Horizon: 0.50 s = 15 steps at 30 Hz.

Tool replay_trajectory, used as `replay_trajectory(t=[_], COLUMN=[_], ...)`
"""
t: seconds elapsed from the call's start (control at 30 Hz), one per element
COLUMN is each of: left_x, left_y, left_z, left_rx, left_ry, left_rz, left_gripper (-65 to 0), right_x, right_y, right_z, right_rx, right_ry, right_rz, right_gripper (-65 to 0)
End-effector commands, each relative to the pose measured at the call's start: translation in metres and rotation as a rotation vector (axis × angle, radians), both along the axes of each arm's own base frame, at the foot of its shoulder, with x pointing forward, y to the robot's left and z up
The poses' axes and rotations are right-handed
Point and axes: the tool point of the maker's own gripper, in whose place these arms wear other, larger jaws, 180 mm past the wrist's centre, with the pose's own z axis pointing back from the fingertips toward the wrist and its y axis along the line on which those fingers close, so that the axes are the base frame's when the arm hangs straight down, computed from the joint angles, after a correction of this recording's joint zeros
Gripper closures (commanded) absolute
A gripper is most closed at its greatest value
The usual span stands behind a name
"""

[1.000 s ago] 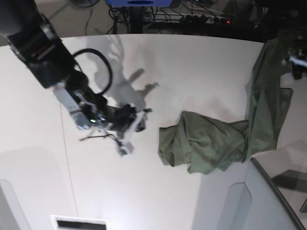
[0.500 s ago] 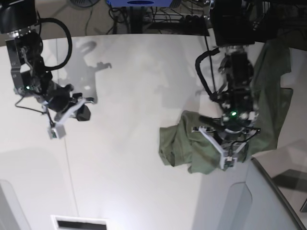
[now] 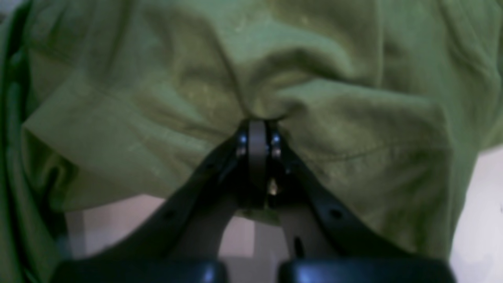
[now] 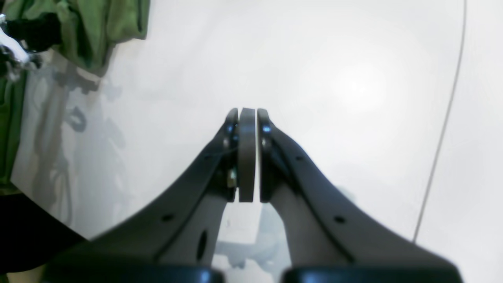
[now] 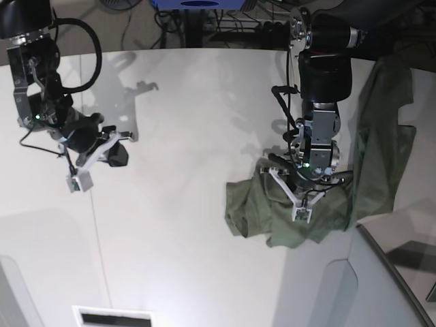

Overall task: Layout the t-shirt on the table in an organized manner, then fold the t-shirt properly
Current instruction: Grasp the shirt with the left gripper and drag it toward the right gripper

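Two arms are in play, but only one is working the cloth. The left gripper [image 3: 257,131], which half a second ago stood over the crumpled heap, has now come down onto it and its jaws have pinched together on a fold of the t-shirt [image 3: 165,98]; in the left wrist view the green fabric puckers into radiating creases right where the tips meet, which reads as a real grasp and not a mere touch. In the base view that same gripper [image 5: 304,197] sits on the upper middle of the heap, and the cloth's outline beneath it is unchanged compared with the earlier picture.

The t-shirt [image 5: 272,208] lies bunched on the table [image 5: 204,122] toward its right side in the base view, with a long stretch of it trailing up along the far right edge. None of it is laid flat.

The right gripper [image 4: 246,129] is clenched on nothing, its pads pressed together above bare white tabletop, well apart from the garment; in the base view it [image 5: 109,151] hangs at the left, roughly where it was half a second ago.

My reading: the layout step has only begun. With a fold now secured, the likely next need is a lift or drag to open the heap, and a pinch through several layers could bring up a clump, not a single edge.
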Motion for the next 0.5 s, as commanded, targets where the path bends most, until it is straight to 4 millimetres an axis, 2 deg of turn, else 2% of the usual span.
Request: replay_trajectory(t=[0.0,0.2,0.47], left_x=[0.001,-0.030,-0.038], left_y=[-0.014,-0.079,-0.155], left_z=[-0.001,-0.025,-0.022], left_rx=[-0.019,-0.012,-0.073], left_ry=[0.015,0.080,0.077], left_rz=[-0.024,-0.208,-0.332], left_gripper=[0.0,0.0,0.0], right_x=[0.009,0.009,0.006], right_y=[-0.007,-0.021,-0.019], right_z=[0.012,0.012,0.009], right_rx=[-0.008,-0.042,-0.033], right_ry=[-0.045,-0.044,-0.035], right_rz=[0.000,0.003,-0.001], right_gripper=[-0.6,-0.6,-1.2])
